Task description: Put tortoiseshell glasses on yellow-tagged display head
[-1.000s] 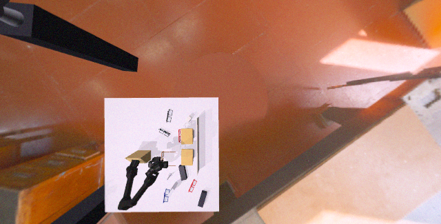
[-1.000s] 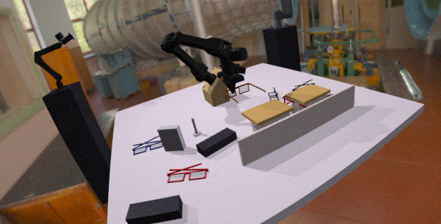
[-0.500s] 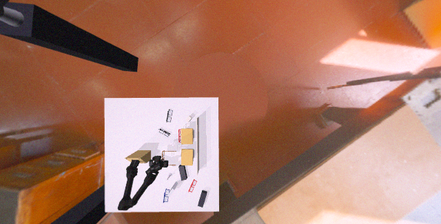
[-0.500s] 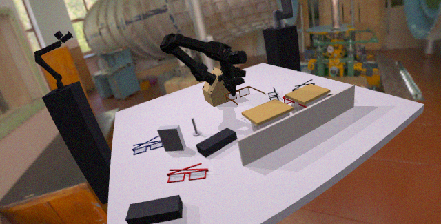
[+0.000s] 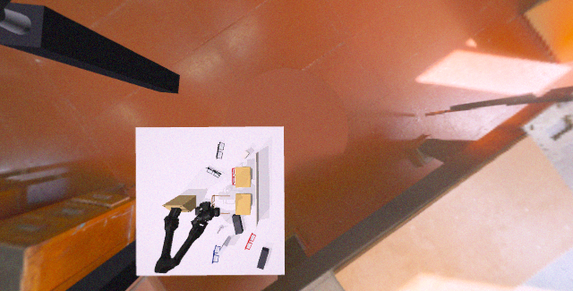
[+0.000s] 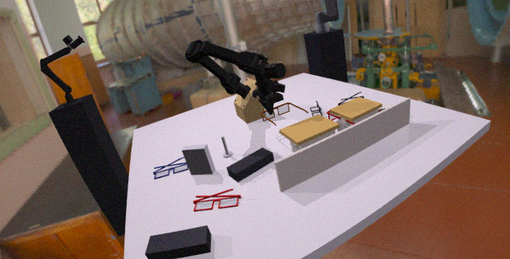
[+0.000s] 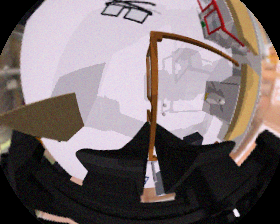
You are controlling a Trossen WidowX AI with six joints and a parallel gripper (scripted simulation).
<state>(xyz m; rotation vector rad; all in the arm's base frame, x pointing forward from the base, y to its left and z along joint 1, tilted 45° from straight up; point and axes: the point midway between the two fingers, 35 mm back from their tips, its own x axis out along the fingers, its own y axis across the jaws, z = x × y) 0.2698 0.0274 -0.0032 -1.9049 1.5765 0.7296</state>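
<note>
The tortoiseshell glasses (image 5: 221,195) (image 6: 298,107) (image 7: 154,80) hang in the air, temples open and pointing toward the nearer display head. My gripper (image 5: 217,211) (image 6: 270,110) (image 7: 150,124) is shut on their front frame, toward one end. The nearer head sits under a tan board (image 5: 243,204) (image 6: 308,129), a short way from the temple tips and not touching them as far as I can tell. The other head, under the second tan board (image 5: 243,176) (image 6: 355,108), wears red glasses (image 5: 234,176) (image 7: 212,20). The yellow tag cannot be made out; a small green patch shows by the red glasses.
A long grey wall (image 5: 257,188) (image 6: 347,143) stands behind the heads. A tan block (image 5: 181,202) (image 6: 248,105) (image 7: 46,117) is beside the arm. Black, blue and red folded glasses, a thin post (image 6: 225,147), a grey block (image 6: 198,160) and dark blocks (image 6: 251,164) (image 6: 178,242) are around.
</note>
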